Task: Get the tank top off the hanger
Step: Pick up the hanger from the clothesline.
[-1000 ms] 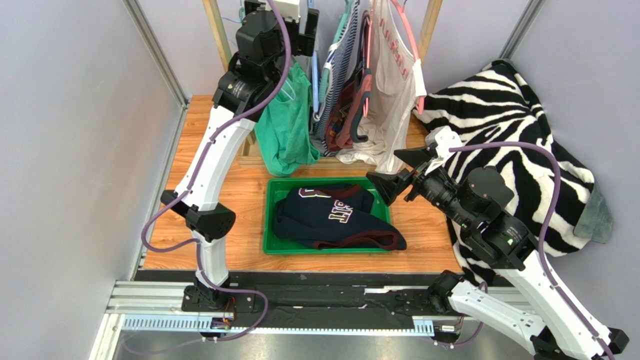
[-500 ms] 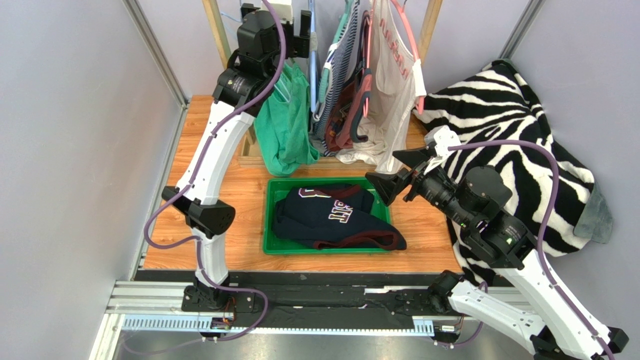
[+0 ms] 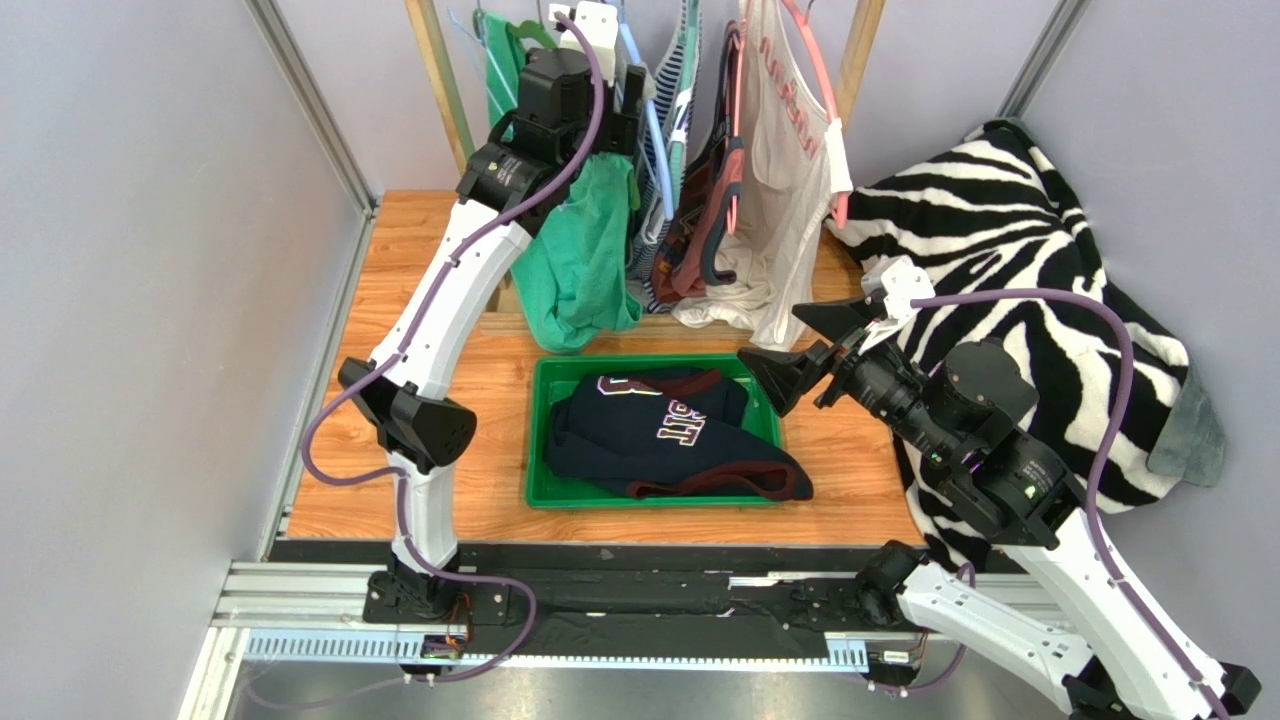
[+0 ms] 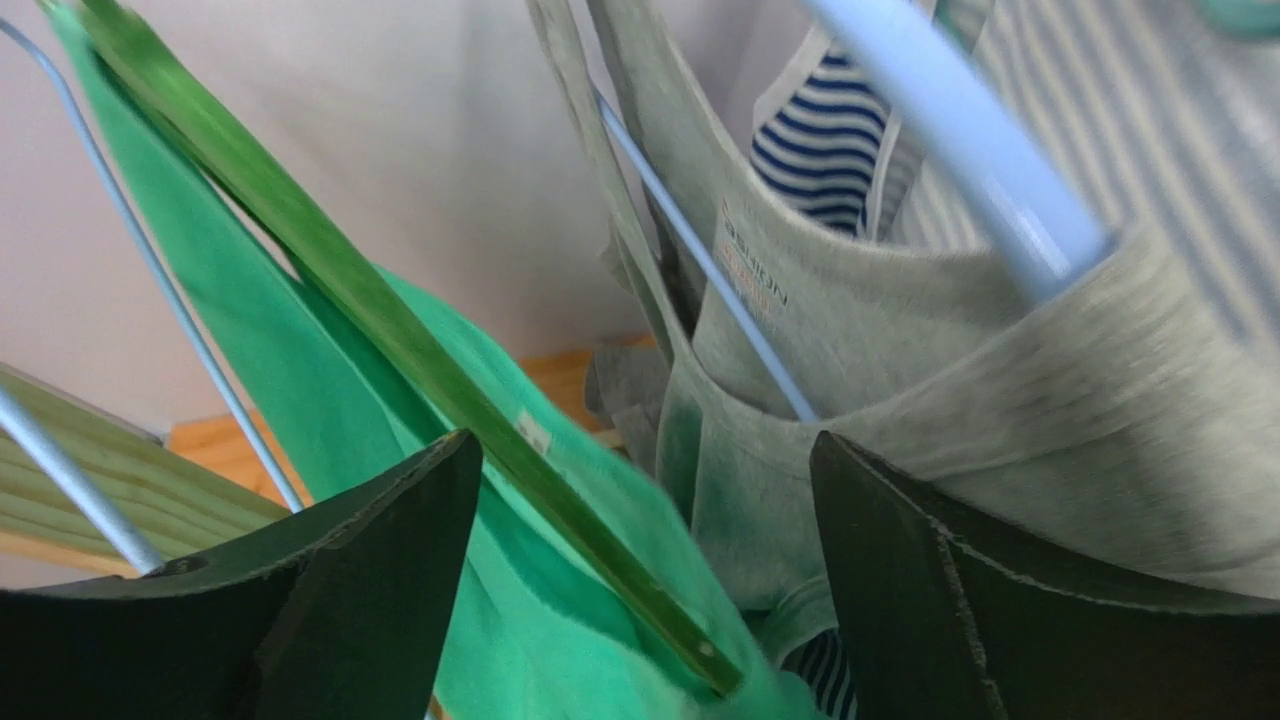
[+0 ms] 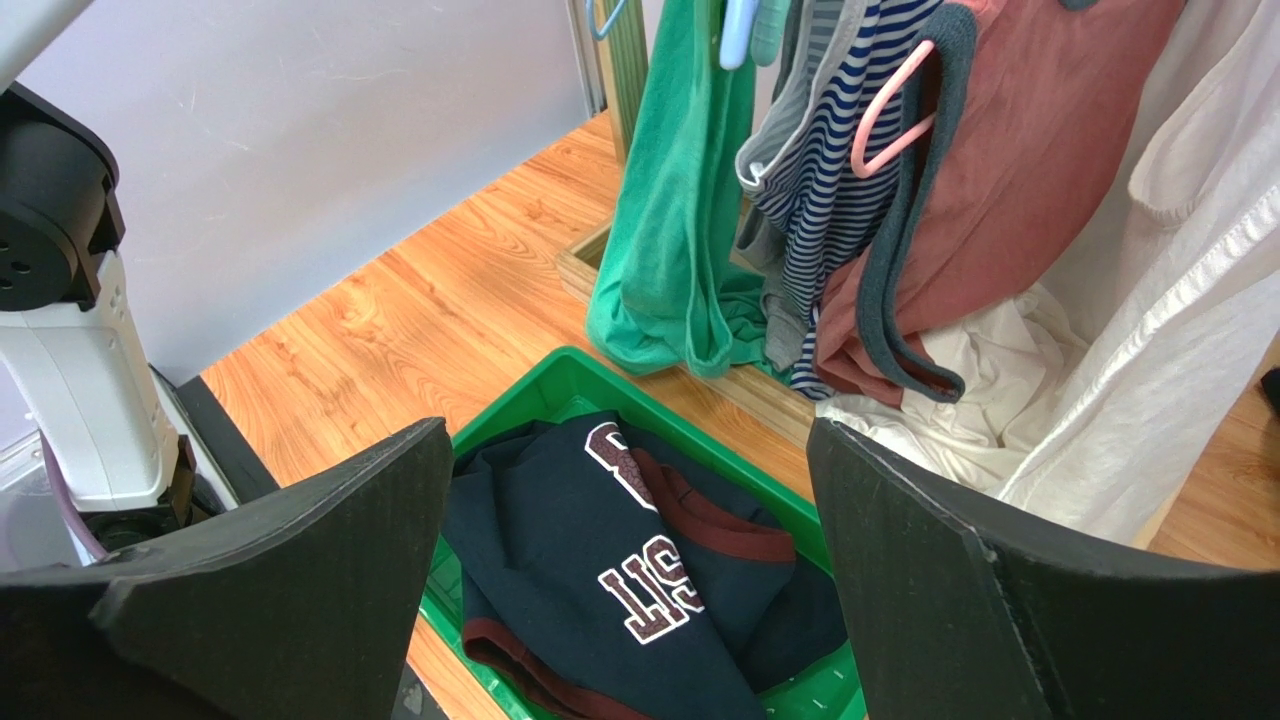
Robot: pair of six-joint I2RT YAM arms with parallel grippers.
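Observation:
A green tank top (image 3: 579,270) hangs on a green hanger (image 4: 376,300) at the left end of the clothes rack. High at the rack, my left gripper (image 3: 598,53) is open. In the left wrist view the hanger's bar and the green cloth (image 4: 496,630) pass between the wide-apart jaws of the gripper (image 4: 643,450), touching neither finger. My right gripper (image 3: 774,338) hovers open over the right end of the green tray; its wrist view looks down between its fingers (image 5: 628,435) at the tray, with the green top (image 5: 676,225) beyond.
A grey top (image 4: 902,345) on a blue hanger and a striped top hang right beside the green one. Further right hang a maroon top and a white top (image 3: 781,165). The tray (image 3: 541,450) holds a navy shirt (image 3: 661,435). A zebra blanket (image 3: 1037,225) lies at the right.
My left gripper has come down around the green hanger, and its jaws have narrowed slightly. The right arm has barely shifted.

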